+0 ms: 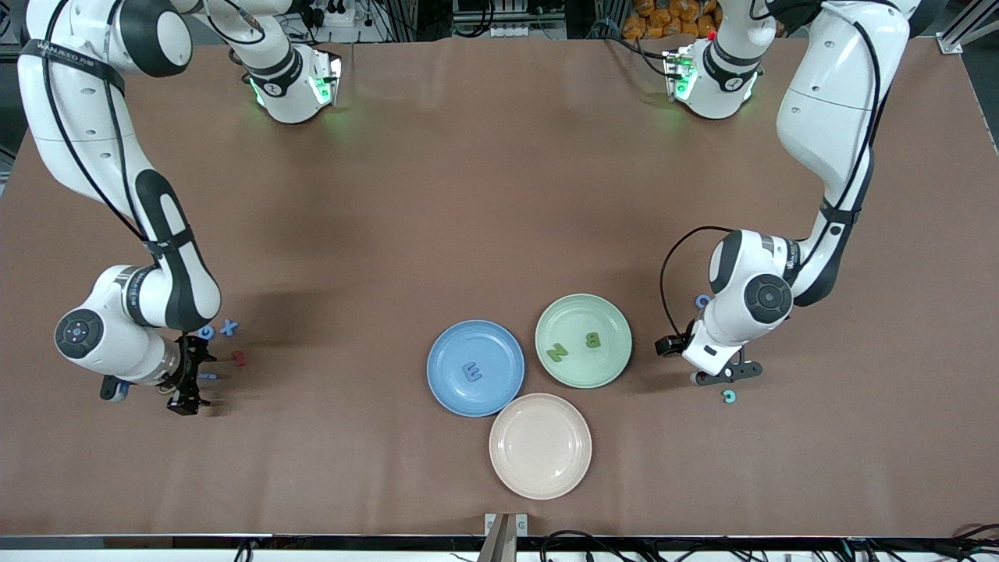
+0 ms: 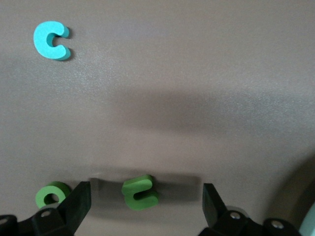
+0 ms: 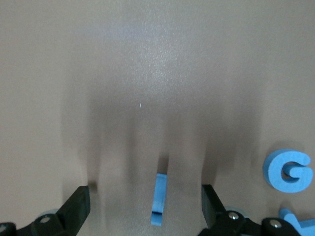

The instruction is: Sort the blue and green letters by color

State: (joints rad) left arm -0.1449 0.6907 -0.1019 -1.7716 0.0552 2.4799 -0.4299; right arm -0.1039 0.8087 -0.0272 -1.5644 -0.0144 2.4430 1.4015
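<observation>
Letters lie between both wide pincers: green at left, blue at right.

A broad table covered in matte brown sheeting is seen, with three round shallow plastic plates grouped near the edge closest to the front camera. A round blue plate is set toward the right arm's end of the group, and a round pale green plate is placed beside it toward the left arm's end. A round pale pink plate is laid nearest that edge, just beside both others. A tiny red letter is found lying flat on the sheeting toward the right arm's end of the table, well apart from the plates.
</observation>
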